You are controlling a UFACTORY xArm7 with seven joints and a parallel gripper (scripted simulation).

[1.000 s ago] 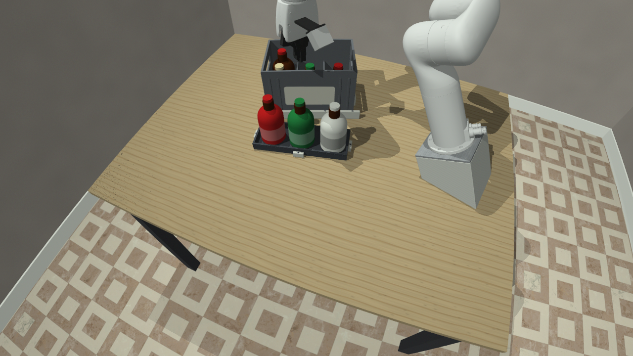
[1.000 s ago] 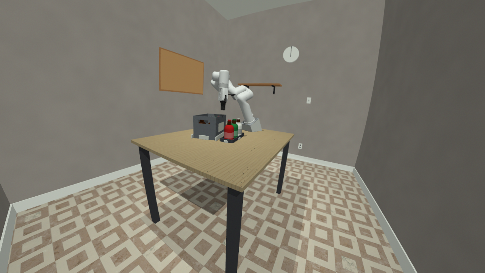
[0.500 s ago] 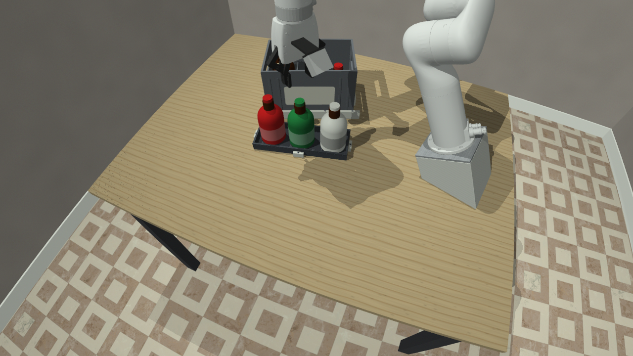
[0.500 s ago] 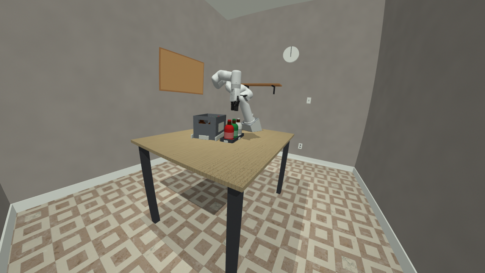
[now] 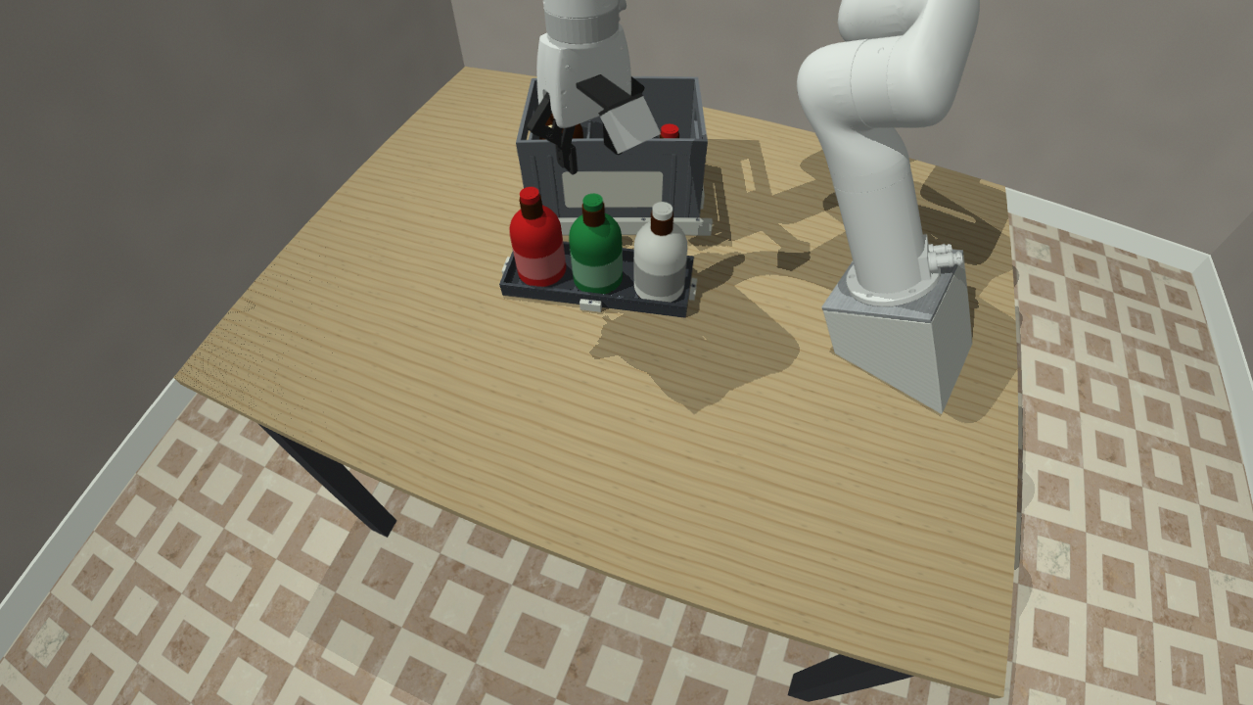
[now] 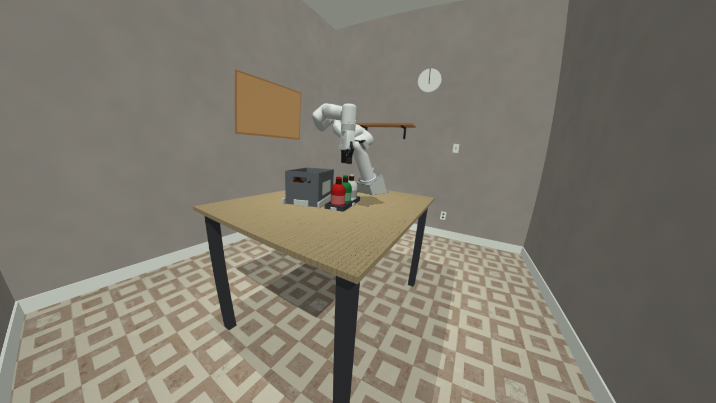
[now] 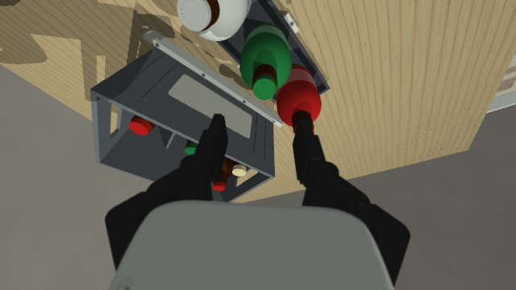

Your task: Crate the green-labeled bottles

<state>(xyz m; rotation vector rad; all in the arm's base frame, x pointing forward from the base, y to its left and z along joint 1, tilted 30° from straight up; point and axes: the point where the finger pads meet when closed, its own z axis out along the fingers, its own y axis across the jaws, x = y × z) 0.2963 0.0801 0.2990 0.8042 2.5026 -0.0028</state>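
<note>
My gripper [image 5: 593, 158] [image 6: 346, 161] [image 7: 260, 129] is open and empty, above the tray. The green bottle [image 5: 595, 236] [image 6: 347, 191] [image 7: 266, 52] with a pale green band stands upright in the middle of the tray [image 5: 526, 292] [image 7: 258, 16]. The red bottle [image 5: 535, 232] [image 6: 338, 190] [image 7: 298, 101] and the white bottle [image 5: 660, 250] [image 7: 234, 16] stand upright on either side of it. The grey crate [image 5: 683, 175] [image 6: 300, 190] [image 7: 161, 101] holds brown bottles with a green cap [image 7: 191, 148], a cream cap [image 7: 239, 170] and two red caps [image 7: 140, 126] [image 7: 218, 186]. My fingers hide part of the crate.
The crate's high walls stand just behind the tray. Pale brackets [image 5: 590, 305] edge the tray, and a pale strip [image 7: 243, 99] runs along the crate's base. The arm's base [image 5: 902, 324] stands to the right in the top view.
</note>
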